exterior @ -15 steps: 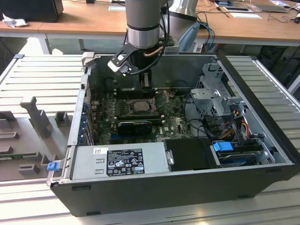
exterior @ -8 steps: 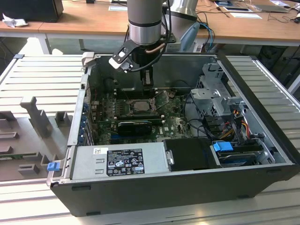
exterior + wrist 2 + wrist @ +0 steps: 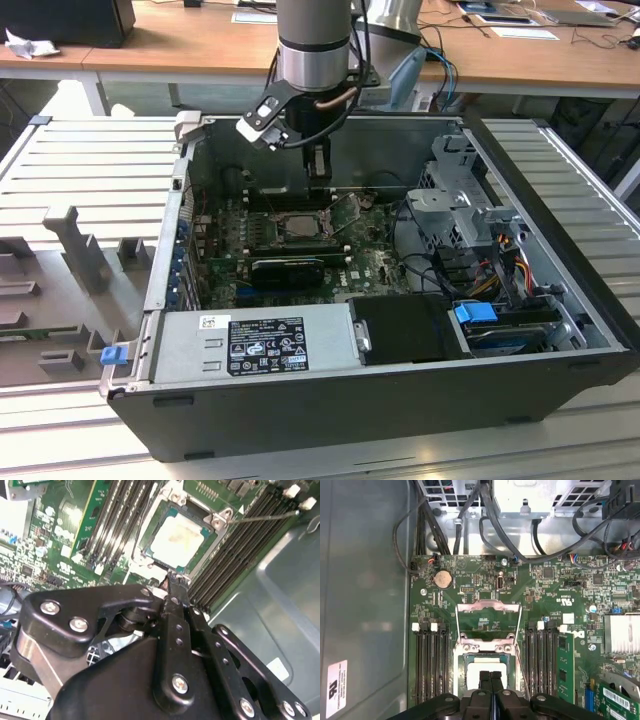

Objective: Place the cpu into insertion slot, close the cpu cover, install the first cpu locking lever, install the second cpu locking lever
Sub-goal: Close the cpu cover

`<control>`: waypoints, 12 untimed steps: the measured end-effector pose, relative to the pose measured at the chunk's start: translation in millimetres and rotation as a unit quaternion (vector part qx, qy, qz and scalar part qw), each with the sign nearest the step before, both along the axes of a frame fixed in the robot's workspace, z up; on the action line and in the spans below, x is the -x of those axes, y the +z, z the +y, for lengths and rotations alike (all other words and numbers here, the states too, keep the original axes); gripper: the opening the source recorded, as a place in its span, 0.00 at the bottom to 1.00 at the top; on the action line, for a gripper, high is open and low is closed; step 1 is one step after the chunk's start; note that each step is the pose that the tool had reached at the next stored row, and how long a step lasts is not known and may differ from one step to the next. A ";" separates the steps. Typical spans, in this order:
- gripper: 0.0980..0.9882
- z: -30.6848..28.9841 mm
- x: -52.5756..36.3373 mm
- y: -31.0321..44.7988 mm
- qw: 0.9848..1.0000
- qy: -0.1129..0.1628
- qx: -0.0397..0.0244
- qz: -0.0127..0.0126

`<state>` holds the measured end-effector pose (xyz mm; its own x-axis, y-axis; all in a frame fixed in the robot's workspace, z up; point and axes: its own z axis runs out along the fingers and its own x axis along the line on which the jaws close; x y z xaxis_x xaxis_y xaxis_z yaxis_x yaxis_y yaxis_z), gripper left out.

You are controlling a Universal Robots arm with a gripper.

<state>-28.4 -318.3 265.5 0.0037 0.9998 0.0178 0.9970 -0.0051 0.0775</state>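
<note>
An open computer case (image 3: 330, 405) lies on a ribbed grey counter (image 3: 90, 165). Inside, the cpu (image 3: 487, 666) sits in its socket near the middle of the circuit board (image 3: 470, 587). The cpu cover (image 3: 488, 606) lies flipped open beyond it, toward the board's cable-side edge. The pincer (image 3: 490, 676) hovers just over the chip, fingers pressed together, holding nothing. Closing the cover seems the step in hand. It likely wants a light push on the frame's free edge, clear of the chip's face. Counted: one chip, one cover, one pincer, two banks of memory slots (image 3: 432, 665), one coin battery (image 3: 443, 578).
</note>
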 end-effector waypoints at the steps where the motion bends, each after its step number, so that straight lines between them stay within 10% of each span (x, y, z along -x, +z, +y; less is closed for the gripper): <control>1: 0.01 0.4 -0.1 2.2 1.000 0.000 0.000 0.000; 12: 0.01 1.4 -10.5 15.6 1.000 0.000 0.000 0.000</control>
